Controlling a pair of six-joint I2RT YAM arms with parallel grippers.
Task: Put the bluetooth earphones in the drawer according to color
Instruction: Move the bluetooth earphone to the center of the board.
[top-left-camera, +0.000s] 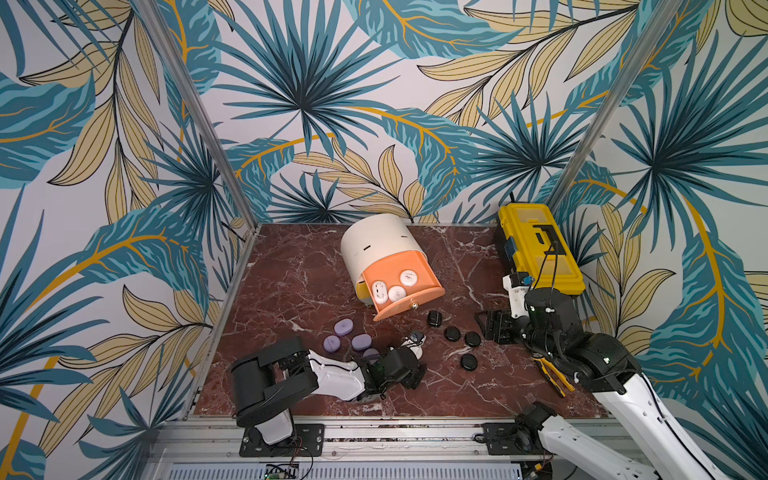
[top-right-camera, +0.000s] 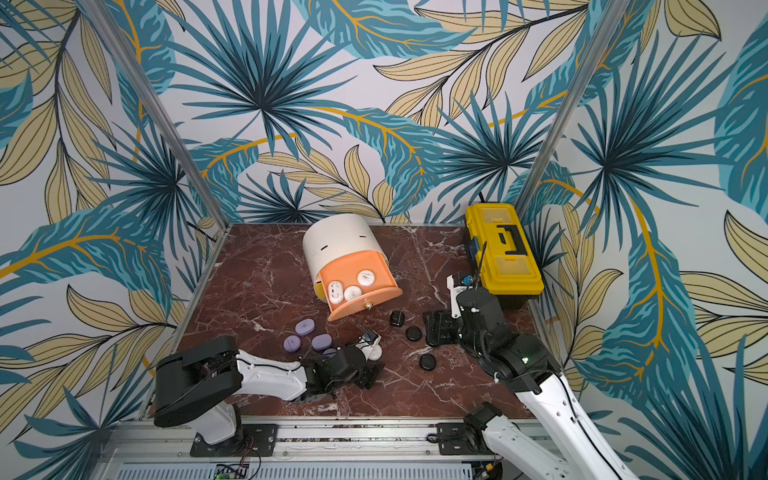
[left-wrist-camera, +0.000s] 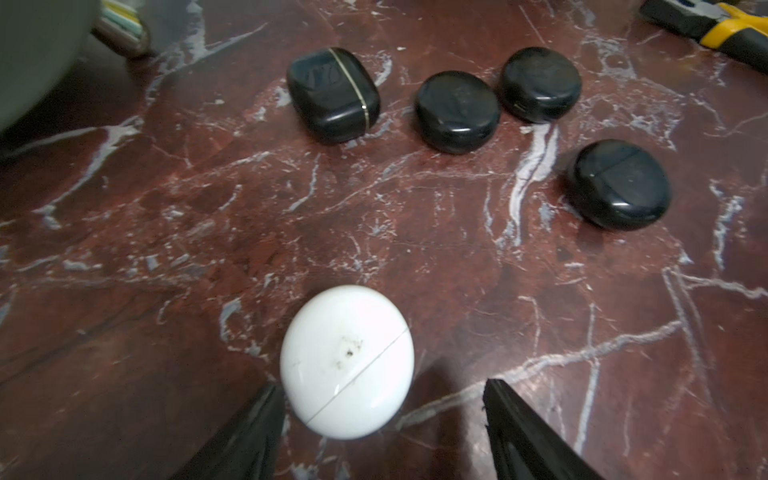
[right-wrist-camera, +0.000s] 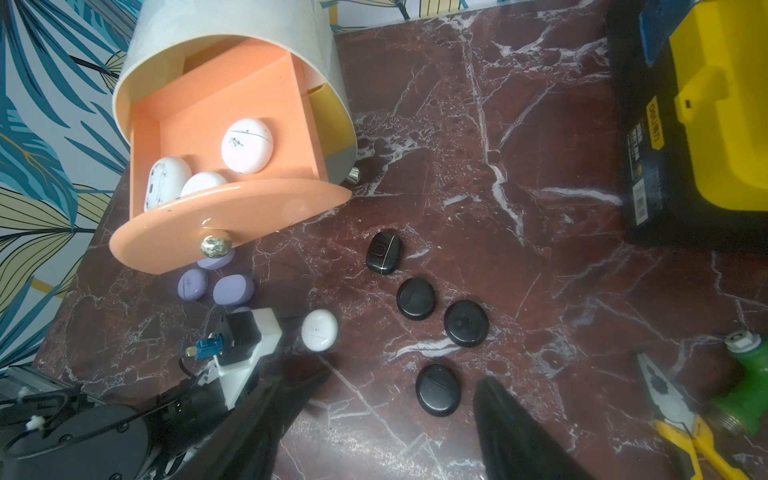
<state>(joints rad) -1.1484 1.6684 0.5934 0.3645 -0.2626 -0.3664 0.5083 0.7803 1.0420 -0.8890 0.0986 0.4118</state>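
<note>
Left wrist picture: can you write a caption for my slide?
Open left gripper frames a white earphone case; four black cases lie beyond on the marble table.

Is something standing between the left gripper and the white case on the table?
Nothing visible does. The white case lies on the marble table just ahead of the left gripper, close to one of its fingers.

3 white cases (right-wrist-camera: 247, 145) in open peach drawer (right-wrist-camera: 216, 95); 4 black cases (right-wrist-camera: 416, 299) outside

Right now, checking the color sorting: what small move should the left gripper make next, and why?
Probably close the left gripper on the white case: it lies on the table partly between the open jaws, and three white cases sit in the peach drawer.
</note>
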